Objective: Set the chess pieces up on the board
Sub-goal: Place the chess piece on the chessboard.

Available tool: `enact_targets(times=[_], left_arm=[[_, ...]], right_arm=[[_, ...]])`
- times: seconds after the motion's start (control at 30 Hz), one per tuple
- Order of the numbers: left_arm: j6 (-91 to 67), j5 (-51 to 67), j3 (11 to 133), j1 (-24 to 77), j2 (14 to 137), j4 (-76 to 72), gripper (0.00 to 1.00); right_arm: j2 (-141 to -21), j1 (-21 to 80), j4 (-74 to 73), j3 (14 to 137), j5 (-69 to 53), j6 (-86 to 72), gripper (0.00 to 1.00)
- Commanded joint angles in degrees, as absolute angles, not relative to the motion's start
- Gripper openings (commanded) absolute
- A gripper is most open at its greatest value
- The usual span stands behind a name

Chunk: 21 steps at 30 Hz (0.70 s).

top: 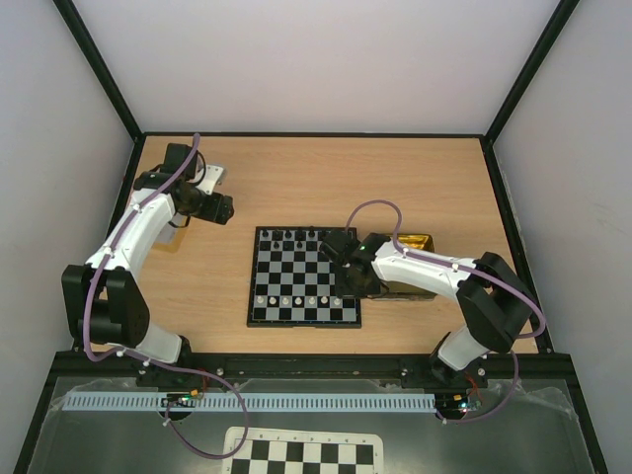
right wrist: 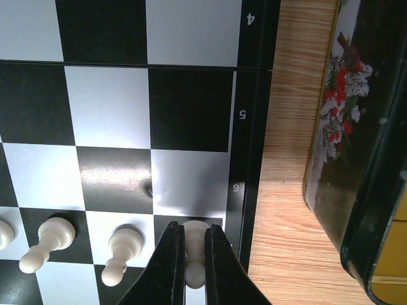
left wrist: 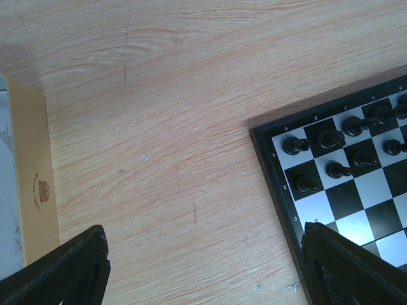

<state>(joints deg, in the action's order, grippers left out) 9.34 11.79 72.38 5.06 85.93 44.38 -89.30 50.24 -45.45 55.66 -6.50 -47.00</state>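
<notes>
Right gripper [right wrist: 194, 227]: your fingers are pinched tight on one white pawn [right wrist: 194, 259], gripping it just under the head.
Held pawn position: over the board's [top: 252, 288] right-hand edge column, in line with the other white pawns; you can't tell whether its base touches the square.
White pawns [right wrist: 122, 252]: two more stand upright just left of the held one, each on its own square, with a sliver of another at the picture edge. From above you get a short white row, second rank from the near edge.
Black pieces [left wrist: 331, 137]: lined up on the far two ranks.
Left gripper [left wrist: 203, 229]: your jaws stand wide apart and hold nothing. They hang over bare table [left wrist: 159, 95] off the board's far-left corner.
Tin [right wrist: 331, 159]: dark flower-print side, just right of the board, not touching it.
Tan panel [left wrist: 32, 184]: at the left edge of the left wrist view, with a small bear mark.
</notes>
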Motion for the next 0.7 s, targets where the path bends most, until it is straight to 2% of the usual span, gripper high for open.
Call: enact_targets(times=[0.0,0.67], left_arm=[[8.8,11.9,73.6,4.7,85.6,44.5,0.82],[8.8,12.1,74.0,4.7,85.4,45.0,0.83]], right_arm=[[-88.9,50.5,-45.3,54.4,-5.6,-48.1,0.02],[-89.0,52.0,-44.6,53.6,-6.7,-48.6,0.02]])
